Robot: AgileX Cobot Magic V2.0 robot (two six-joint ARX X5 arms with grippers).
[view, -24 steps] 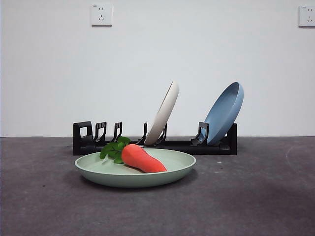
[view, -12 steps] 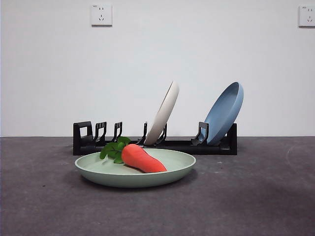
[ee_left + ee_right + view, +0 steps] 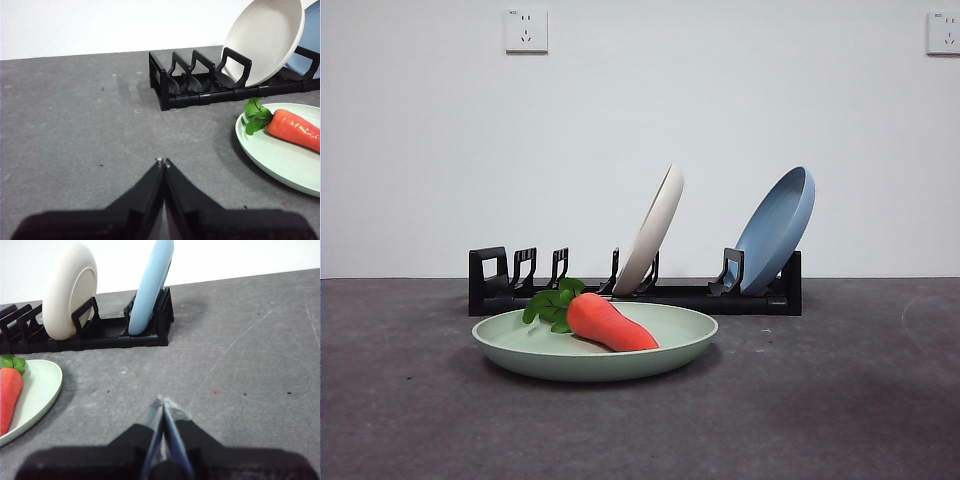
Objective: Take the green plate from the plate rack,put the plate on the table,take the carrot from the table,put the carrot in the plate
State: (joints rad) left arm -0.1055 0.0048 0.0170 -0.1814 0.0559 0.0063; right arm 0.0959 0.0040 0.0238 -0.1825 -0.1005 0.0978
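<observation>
Both grippers, left (image 3: 162,162) and right (image 3: 162,402), are pinched closed, holding nothing. Bright orange-red toy carrot (image 3: 608,322) lies in the pale mint-green round plate (image 3: 670,345), tip pointing lower right, leaves upper left, well apart from both.

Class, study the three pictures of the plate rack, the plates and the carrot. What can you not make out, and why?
- Blue plate, left wrist view: mostly hidden behind the cream-white plate and cut by the edge.
- Green plate and carrot, right wrist view: cut off by the edge.
- Plate rack, front view: its middle base is hidden behind the green plate.
- Both arms: out of the front view.
</observation>
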